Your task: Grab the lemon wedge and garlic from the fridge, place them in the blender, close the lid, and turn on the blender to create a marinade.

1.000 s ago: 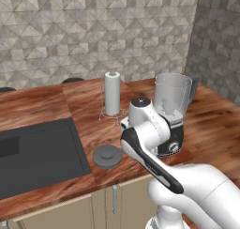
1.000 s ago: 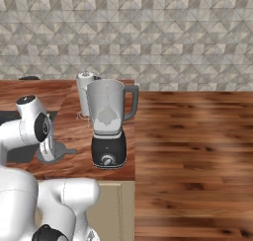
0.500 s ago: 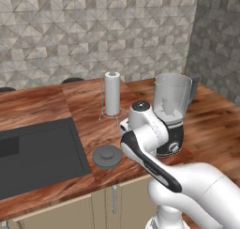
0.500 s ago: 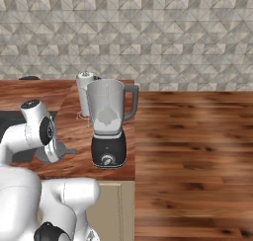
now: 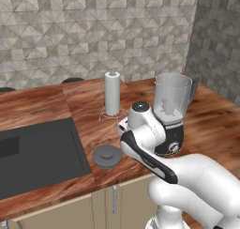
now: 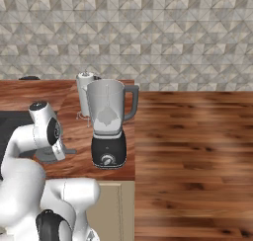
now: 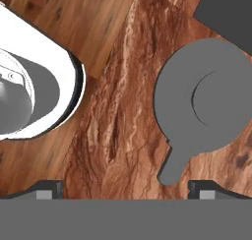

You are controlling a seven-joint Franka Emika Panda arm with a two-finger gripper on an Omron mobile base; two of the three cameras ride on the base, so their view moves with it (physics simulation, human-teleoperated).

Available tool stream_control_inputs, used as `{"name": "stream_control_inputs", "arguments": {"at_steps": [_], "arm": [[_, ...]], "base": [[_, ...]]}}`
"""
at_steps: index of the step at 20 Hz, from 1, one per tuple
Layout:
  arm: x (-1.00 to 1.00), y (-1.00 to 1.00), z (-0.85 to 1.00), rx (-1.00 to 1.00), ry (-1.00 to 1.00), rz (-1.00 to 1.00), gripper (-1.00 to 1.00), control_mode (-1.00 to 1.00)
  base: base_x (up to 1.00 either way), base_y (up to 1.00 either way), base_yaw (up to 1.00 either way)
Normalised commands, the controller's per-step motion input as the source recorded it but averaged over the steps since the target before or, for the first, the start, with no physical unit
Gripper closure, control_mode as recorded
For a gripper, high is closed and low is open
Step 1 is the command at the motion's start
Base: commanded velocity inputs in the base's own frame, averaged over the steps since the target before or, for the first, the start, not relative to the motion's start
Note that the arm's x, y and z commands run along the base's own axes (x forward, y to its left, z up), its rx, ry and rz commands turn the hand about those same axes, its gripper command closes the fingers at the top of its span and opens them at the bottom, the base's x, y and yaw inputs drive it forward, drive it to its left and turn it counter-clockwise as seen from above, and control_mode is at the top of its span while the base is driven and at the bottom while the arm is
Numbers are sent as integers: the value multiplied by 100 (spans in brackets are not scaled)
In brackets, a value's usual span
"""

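Currently the step in hand looks like fetching the lid (image 7: pixel 206 104) to cap the blender (image 5: pixel 171 115). Lid lies flat on the wooden surface (image 5: pixel 61 106), just beside the black sink (image 5: pixel 33 157) edge and near the blender's base, apart from it. Hand view: disc sits toward the right, short tab pointing down at the gap between the finger tips.

Claw (image 7: pixel 125 189) spread wide, holding nothing; both tips frame bare wood with the tab end between them, closer to the right tip. It hovers above the lid, not touching, as far as I can judge.

Jar is upright on its base, handle to the far side in the left base view, open at the top. Whether lemon wedge and garlic are already inside I cannot tell; something pale shows through the tinted wall, unclear.

Paper-towel roll (image 5: pixel 112 93) stands behind, near the jar.

To do this well, I judge:
- shift the hand toward the disc so the jaws straddle the raised centre or the tab, rather than the thin flat rim
- descend straight, close gently
- lift clear before swinging to the jar, keeping off the paper-towel roll
- set the lid level on the jar mouth
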Motion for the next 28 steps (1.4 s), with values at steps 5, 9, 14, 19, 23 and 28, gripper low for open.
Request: {"name": "stream_control_inputs", "arguments": {"at_steps": [5, 9, 14, 19, 23, 28], "arm": [[21, 17, -9, 0, 0, 3, -100, -100], [17, 24, -3, 0, 0, 0, -100, -100], [13, 3, -3, 0, 0, 0, -100, -100], [14, 0, -10, 0, 0, 0, -100, -100], [14, 0, -21, 0, 0, 0, -100, -100], [14, 0, -27, 0, 0, 0, -100, -100]], "base": [[0, 0, 0], [0, 0, 0], [0, 0, 0], [0, 0, 0], [0, 0, 0], [0, 0, 0]]}}
